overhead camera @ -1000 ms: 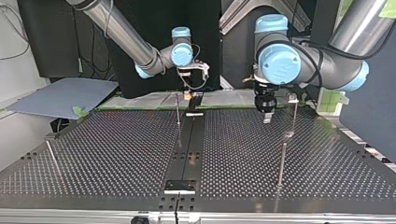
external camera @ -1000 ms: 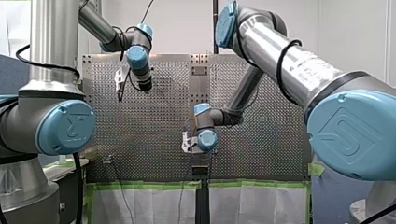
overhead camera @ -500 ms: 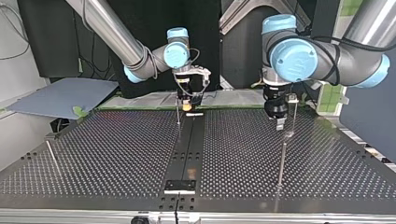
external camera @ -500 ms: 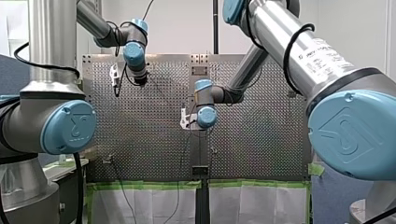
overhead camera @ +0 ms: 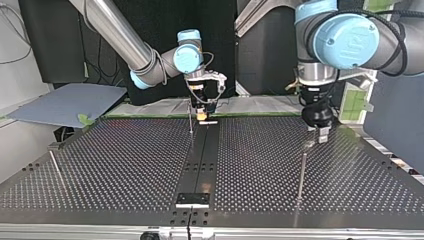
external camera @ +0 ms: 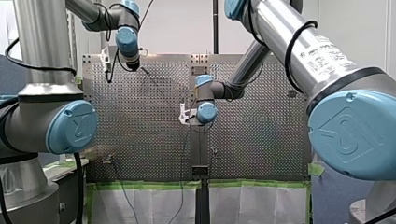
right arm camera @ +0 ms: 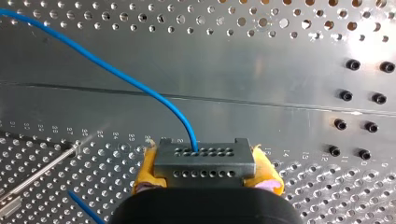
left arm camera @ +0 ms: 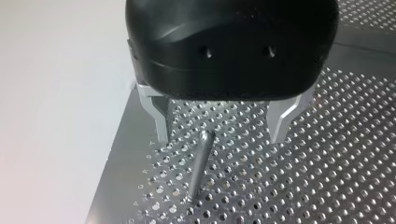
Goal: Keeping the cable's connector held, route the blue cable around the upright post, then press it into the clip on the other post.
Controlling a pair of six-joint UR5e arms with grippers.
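Note:
In the right wrist view my right gripper (right arm camera: 206, 173) is shut on a dark grey connector (right arm camera: 204, 158), with yellow pads (right arm camera: 143, 173) on both its sides. The blue cable (right arm camera: 116, 70) leaves the connector's face and curves away over the plate. In the top view my right gripper (overhead camera: 201, 115) hangs just beside a thin upright post (overhead camera: 190, 122). My left gripper (left arm camera: 220, 135) is open, its metal fingers (left arm camera: 161, 122) above another post (left arm camera: 201, 163). In the top view my left gripper (overhead camera: 323, 134) stands over that post (overhead camera: 308, 145) at the right.
The perforated table (overhead camera: 125, 165) has a dark centre strip (overhead camera: 200, 160) with a small black block (overhead camera: 192, 200) near the edge. A third short post (overhead camera: 56, 167) stands at the top view's left. A post with a small block (right arm camera: 39, 172) lies beside my right gripper.
My left gripper has travelled toward the top view's right and stopped above the post there. My right gripper has shifted slightly closer to the centre post, still holding the connector.

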